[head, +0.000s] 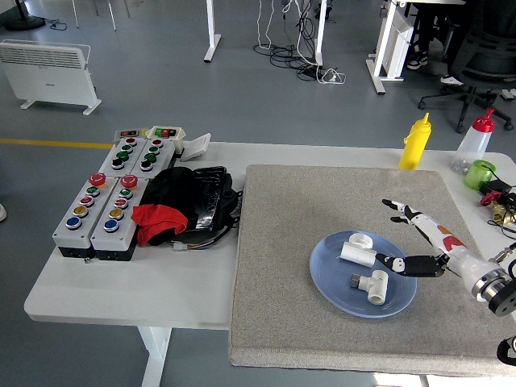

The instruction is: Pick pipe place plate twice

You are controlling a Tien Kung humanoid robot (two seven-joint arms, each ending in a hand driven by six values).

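- floor (pixel 161 72) is plain grey, kinda glossy; a yellow line (pixel 56 143) is taped across it on the left, running behind the table
- white panel heater (pixel 47 71) sits on little feet top left
- white desk legs (pixel 212 32) further back; a mess of black and white cables (pixel 294 48) piled on the floor between them
- black office chair (pixel 482 56) on castors top right; beside it a white desk frame (pixel 393 40)
- the white table (pixel 113 290) up front stands on white legs; light is flat and even, no hard shadows
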